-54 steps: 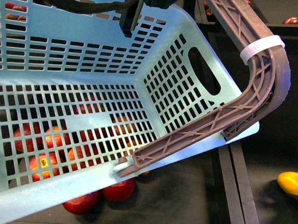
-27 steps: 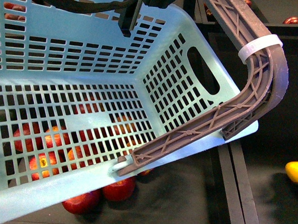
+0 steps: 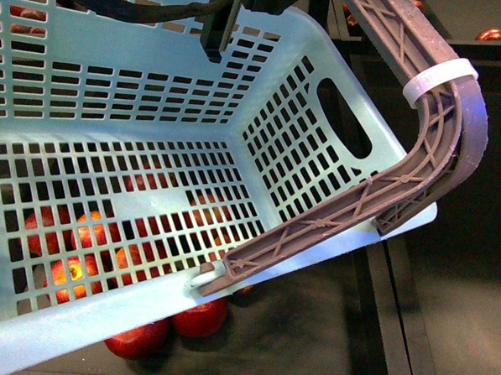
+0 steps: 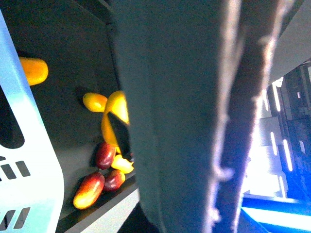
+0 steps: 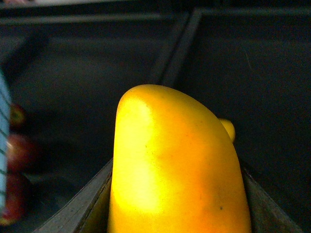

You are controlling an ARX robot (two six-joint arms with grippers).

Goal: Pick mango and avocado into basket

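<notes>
Mango [image 5: 175, 160] has risen since 1 s ago; now right of basket [image 3: 313, 92], approx rim height; R gripper [image 5: 175, 204] clamped on it; pick looks done, carry-over next; L gripper [image 3: 217, 30] at basket's far wall; grip can't tell.

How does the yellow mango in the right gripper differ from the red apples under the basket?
Colour: the mango is all yellow-orange; the apples are red with yellow patches. Shape: the mango is elongated, the apples are round. State: the mango is clamped in the right gripper, while the apples lie on the dark surface below the basket. Both are smooth-skinned fruit outside the basket.
</notes>
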